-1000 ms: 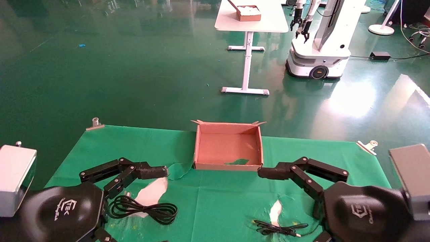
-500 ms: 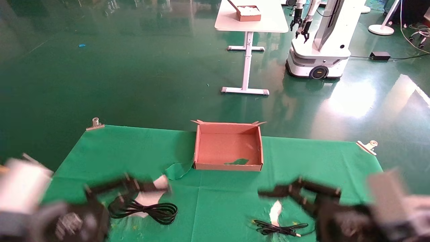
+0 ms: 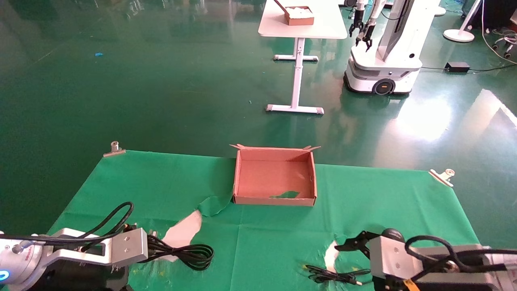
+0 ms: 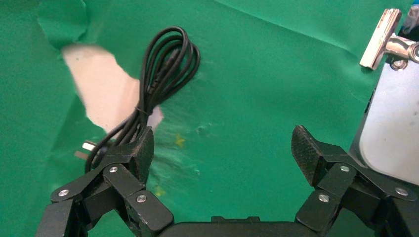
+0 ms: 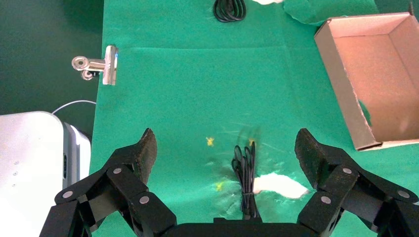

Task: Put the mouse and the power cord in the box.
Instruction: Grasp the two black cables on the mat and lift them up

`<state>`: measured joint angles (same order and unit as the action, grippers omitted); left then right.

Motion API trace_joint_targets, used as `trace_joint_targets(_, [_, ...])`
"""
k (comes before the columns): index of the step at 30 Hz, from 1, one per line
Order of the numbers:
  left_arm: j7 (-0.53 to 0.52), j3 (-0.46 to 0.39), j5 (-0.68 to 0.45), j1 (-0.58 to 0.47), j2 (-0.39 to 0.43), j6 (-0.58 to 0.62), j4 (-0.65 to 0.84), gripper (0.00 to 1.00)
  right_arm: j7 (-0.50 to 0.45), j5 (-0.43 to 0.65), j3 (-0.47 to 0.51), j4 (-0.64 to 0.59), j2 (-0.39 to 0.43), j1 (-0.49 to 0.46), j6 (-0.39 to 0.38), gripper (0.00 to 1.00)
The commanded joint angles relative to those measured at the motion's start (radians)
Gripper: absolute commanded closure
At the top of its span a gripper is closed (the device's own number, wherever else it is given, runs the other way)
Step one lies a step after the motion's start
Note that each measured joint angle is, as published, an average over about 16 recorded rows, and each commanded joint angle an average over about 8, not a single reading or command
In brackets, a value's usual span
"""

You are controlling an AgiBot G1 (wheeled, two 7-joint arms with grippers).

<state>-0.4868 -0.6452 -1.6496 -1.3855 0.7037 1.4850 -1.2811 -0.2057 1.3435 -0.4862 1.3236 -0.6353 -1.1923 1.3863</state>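
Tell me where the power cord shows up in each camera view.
Head view: power cord lower left, beside the bare white patch.
Left wrist view: power cord coiled, upper middle, crossing the bare white patch.
Right wrist view: power cord loops at top edge.
Shared landmark: that patch.

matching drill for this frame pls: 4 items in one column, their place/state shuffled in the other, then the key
Things:
1. power cord
2. box
3. left gripper
4. bundled thin wire

Places or states:
A. open, hanging over the green cloth with the thick cord at one fingertip
B. coiled in loops, lying partly over a white tear in the cloth
C. on the cloth under the open right gripper
D. at the far edge of the cloth, nothing packed in it

Pairs: 1-B, 2-D, 3-A, 4-C
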Motion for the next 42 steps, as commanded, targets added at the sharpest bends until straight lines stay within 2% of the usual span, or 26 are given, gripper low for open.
trace_joint_targets(1, [-0.012, -0.018, -0.050, -0.017, 0.013, -0.007, 0.005, 0.00, -0.006, 0.017, -0.008, -0.001, -0.007, -0.008, -0.007, 0.00])
trace_joint_targets(6, [-0.005, -0.016, -0.051, -0.013, 0.014, -0.012, -0.002, 0.00, -0.003, 0.015, -0.006, -0.004, -0.008, -0.005, -0.005, 0.00])
trace_joint_targets(10, [0.006, -0.037, -0.115, -0.020, 0.052, -0.046, -0.020, 0.00, -0.003, 0.016, -0.009, -0.010, -0.011, -0.007, -0.003, 0.00])
trace_joint_targets(13, [0.015, -0.069, -0.217, -0.030, 0.107, -0.097, -0.037, 0.00, -0.008, 0.020, -0.011, -0.014, -0.015, -0.014, -0.001, 0.00])
trace_joint_targets(18, [-0.006, -0.142, -0.449, -0.043, 0.217, -0.177, -0.043, 0.00, -0.022, 0.032, -0.013, -0.020, -0.014, -0.033, 0.003, 0.00])
trace_joint_targets(21, [-0.042, -0.186, -0.574, -0.050, 0.279, -0.190, -0.020, 0.00, -0.033, 0.034, -0.012, -0.021, -0.008, -0.036, 0.006, 0.00])
trace_joint_targets(25, [-0.077, -0.227, -0.676, -0.058, 0.337, -0.186, 0.034, 0.00, -0.045, 0.031, -0.010, -0.017, 0.002, -0.032, 0.007, 0.00])
trace_joint_targets(31, [-0.082, -0.248, -0.722, -0.060, 0.376, -0.200, 0.104, 0.00, -0.058, 0.028, -0.009, -0.012, 0.010, -0.024, 0.004, 0.00])
trace_joint_targets(42, [-0.082, -0.241, -0.709, -0.068, 0.402, -0.216, 0.168, 0.00, -0.070, 0.033, -0.015, -0.013, 0.004, -0.030, 0.010, 0.00])
